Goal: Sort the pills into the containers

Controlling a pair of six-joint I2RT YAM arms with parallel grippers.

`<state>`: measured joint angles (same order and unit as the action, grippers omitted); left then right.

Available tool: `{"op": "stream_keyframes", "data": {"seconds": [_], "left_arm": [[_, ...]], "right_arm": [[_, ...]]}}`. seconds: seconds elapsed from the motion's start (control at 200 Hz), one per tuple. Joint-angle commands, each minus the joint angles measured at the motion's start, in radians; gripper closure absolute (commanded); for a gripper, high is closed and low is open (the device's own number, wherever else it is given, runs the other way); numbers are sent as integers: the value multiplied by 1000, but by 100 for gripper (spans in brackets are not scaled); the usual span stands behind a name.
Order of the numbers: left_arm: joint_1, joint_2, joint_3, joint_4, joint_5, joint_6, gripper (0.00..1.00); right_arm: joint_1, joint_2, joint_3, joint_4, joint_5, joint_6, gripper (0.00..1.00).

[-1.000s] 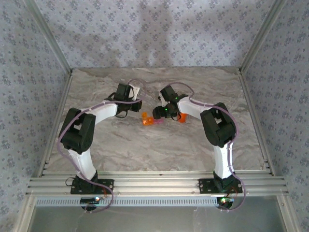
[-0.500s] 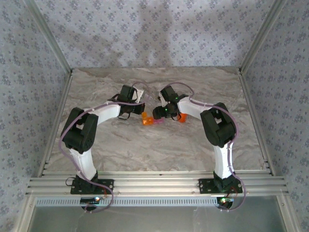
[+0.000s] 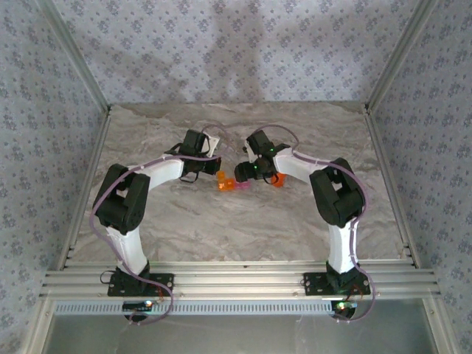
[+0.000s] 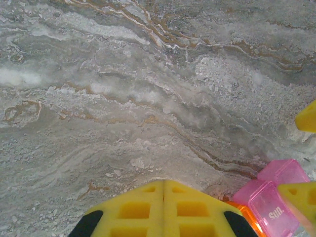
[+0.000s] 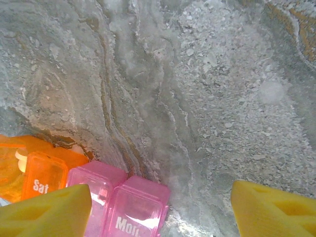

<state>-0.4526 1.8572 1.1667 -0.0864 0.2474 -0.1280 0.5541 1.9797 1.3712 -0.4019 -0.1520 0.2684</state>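
The containers lie mid-table as joined small cubes, an orange part (image 3: pixel 221 183) and a pink part (image 3: pixel 240 187). In the right wrist view the pink lid marked "Mon" (image 5: pixel 138 208) and the orange lid marked "Sat" (image 5: pixel 42 177) are shut. My right gripper (image 5: pixel 160 210) hangs open over them, its left finger (image 5: pixel 47 213) above the pink cube and its right finger (image 5: pixel 274 212) over bare table. My left gripper (image 4: pixel 164 183) is shut on nothing, its tip just left of the orange cube (image 4: pixel 247 217) and the pink cube (image 4: pixel 276 192). I cannot make out any pills.
An orange bottle (image 3: pixel 278 179) stands just right of my right gripper (image 3: pixel 240 179). The marble tabletop (image 3: pixel 243 221) is bounded by metal rails at left and right and by patterned walls behind.
My left gripper has shifted slightly beside the orange cube. My right gripper's fingers have spread wider and it has shifted slightly.
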Motion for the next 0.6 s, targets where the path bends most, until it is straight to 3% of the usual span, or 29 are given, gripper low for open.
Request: {"op": "stream_keyframes", "data": {"seconds": [0.0, 0.595], "left_arm": [[-4, 2, 0, -14, 20, 19, 100], [-11, 4, 14, -53, 47, 30, 100]], "right_arm": [[0, -38, -10, -28, 9, -8, 24], [16, 40, 5, -60, 11, -38, 26]]}}
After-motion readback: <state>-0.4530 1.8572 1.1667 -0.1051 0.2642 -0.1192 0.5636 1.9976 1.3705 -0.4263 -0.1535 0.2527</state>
